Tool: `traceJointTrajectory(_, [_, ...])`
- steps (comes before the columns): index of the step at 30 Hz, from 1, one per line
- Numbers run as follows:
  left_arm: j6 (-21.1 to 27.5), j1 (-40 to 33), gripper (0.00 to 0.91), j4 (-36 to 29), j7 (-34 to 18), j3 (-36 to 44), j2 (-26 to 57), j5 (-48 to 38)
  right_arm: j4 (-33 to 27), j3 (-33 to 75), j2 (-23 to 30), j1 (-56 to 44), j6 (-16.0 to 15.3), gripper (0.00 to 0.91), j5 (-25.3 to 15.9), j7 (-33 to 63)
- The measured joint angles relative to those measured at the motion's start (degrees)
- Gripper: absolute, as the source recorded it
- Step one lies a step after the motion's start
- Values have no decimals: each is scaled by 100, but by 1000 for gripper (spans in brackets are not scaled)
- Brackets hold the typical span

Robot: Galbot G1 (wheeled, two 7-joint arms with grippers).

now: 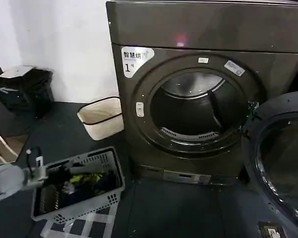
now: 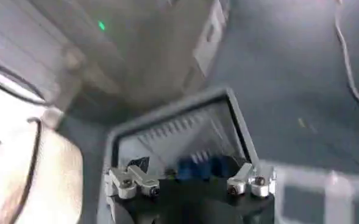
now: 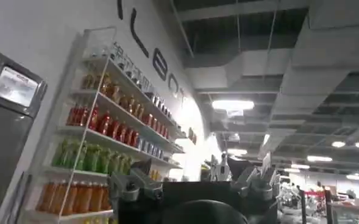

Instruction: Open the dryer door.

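1. The left gripper (image 2: 190,182) hangs low at the robot's left, over the grey laundry basket (image 1: 79,184) on the dark floor (image 1: 174,208). In the left wrist view its 2 fingers (image 2: 130,181) stand wide apart with nothing between them. I judge this arm idle; it is best kept where it is, well apart from the door's arc.

2. The dryer door (image 1: 280,158) is at the near right of the machine, swung well out on its right-hand hinge (image 1: 248,119), its dark inner side and ring facing the robot. The task looks nearly or fully done.

3. The right gripper (image 3: 191,189) shows in the right wrist view, aimed up toward a ceiling (image 3: 277,55) and a shelf of bottles (image 3: 106,134). I cannot tell how wide its fingers stand, nor whether it touches the door.

4. If any swing is left, push along the door's arc, away from the opening, and not against the hinge. A gentle, slow push should do, since a hinged door this far out moves easily and could rebound at its stop.

5. Farther back, the drum opening (image 1: 196,111) of the dryer (image 1: 203,29) stands clear and unobstructed, with a white sticker (image 1: 135,58) at the front panel's upper left corner.

6. A cream basket (image 1: 102,118) sits by the dryer's left side, against the wall (image 1: 64,44), out of the way.
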Motion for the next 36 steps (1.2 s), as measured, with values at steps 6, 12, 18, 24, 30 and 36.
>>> traceJointTrajectory(6, [-100,117,907,270,374,-166,118,559,31,-23,23,16,-2,907,-21,5])
traceJointTrajectory(12, [-177,73,907,646,543,-203,55,941,42,-32,31,23,-1,907,-28,6])
traceJointTrajectory(18, [-162,-28,907,918,708,-217,27,1360,41,-54,29,41,-1,907,-34,6])
traceJointTrajectory(24, [-168,-35,907,996,522,-231,23,1364,32,-77,22,60,20,907,-40,65])
traceJointTrajectory(30, [-144,-25,907,983,542,-256,37,1419,65,-50,20,59,27,907,-40,74])
traceJointTrajectory(36, [-163,-26,907,919,638,-280,99,1422,82,5,22,13,37,907,-40,71])
